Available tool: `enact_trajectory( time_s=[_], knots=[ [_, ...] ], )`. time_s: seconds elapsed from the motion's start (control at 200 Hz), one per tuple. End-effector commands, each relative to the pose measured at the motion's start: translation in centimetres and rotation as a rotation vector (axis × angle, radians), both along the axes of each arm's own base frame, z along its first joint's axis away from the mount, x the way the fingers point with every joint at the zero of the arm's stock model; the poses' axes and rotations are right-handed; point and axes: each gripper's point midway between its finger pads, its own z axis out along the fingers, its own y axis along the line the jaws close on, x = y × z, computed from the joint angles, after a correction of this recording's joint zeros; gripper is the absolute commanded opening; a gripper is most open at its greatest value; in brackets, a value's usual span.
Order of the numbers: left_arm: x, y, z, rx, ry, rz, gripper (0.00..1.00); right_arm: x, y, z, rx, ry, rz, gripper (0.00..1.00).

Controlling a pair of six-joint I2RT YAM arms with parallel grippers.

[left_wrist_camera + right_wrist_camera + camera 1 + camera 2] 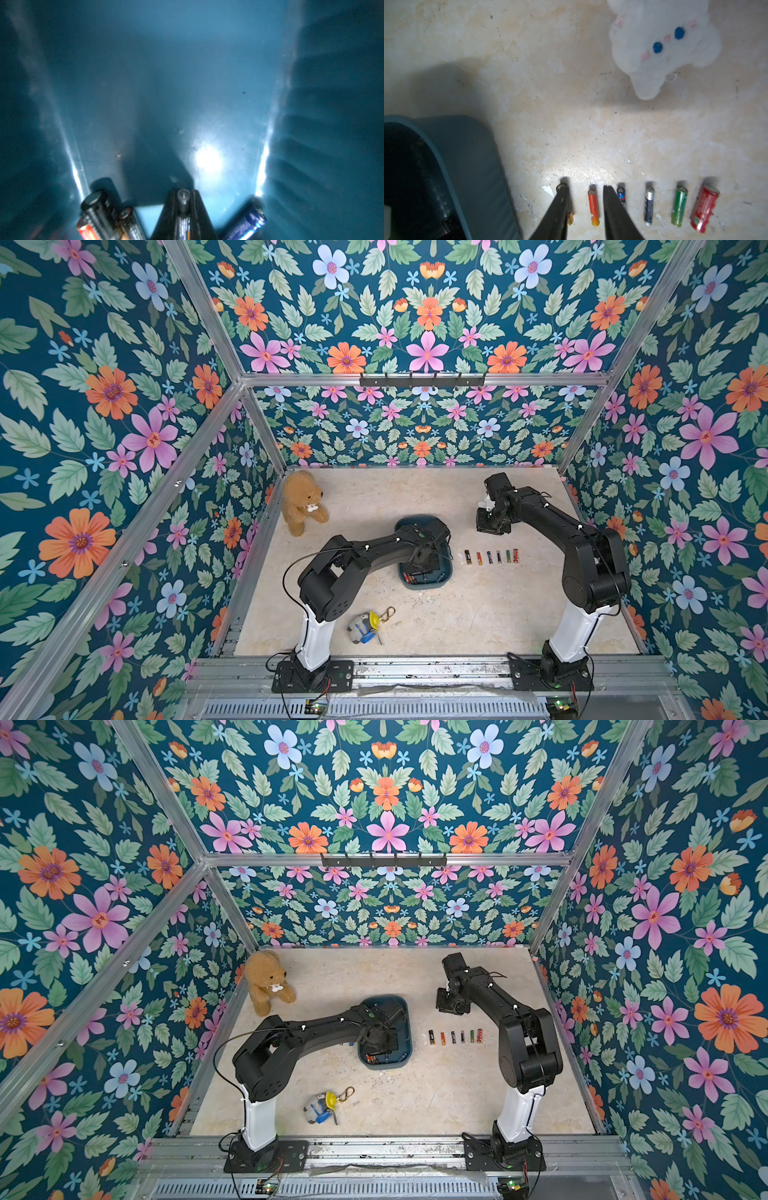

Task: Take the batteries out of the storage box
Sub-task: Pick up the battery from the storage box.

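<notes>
Jaws of your left gripper [182,193] sit clamped on a black battery [184,225] inside the storage box [428,584]; your right gripper [584,189] hangs with jaws apart above six batteries [489,557] lined up on the table [457,614] beside it.

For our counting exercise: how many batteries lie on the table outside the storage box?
More than 6: some left of the storage box, mostly hidden under the left arm, and six in one row right of it: black-gold battery, orange battery, dark blue battery, blue-silver battery, green battery, red battery. More batteries inside the box are partly hidden.
</notes>
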Motion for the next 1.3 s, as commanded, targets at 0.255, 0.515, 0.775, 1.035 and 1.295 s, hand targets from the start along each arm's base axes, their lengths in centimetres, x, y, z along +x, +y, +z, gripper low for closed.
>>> enact_trajectory(
  time_s=[0.255,0.515,0.775,1.035,1.295],
  knots=[
    [1.5,0.6,2.0,0.001,-0.036,-0.019,0.08,-0.1,-0.2,0.5,-0.010,-0.005,0.003,0.33],
    [2.3,0.8,3.2,-0.015,-0.059,-0.021,0.08,-0.1,-0.3,0.6,-0.012,-0.007,0.002,0.33],
    [3.2,1.5,4.4,-0.001,-0.078,-0.032,0.08,0.1,-0.2,0.8,-0.011,-0.011,0.001,0.33],
    [4.1,3.3,6.5,0.002,-0.113,-0.017,0.09,0.2,-0.1,1.0,-0.004,-0.015,0.001,0.33],
    [5.4,5.1,8.2,-0.002,-0.143,-0.003,0.09,0.3,0.0,1.4,0.000,-0.020,-0.006,0.33]
  ],
)
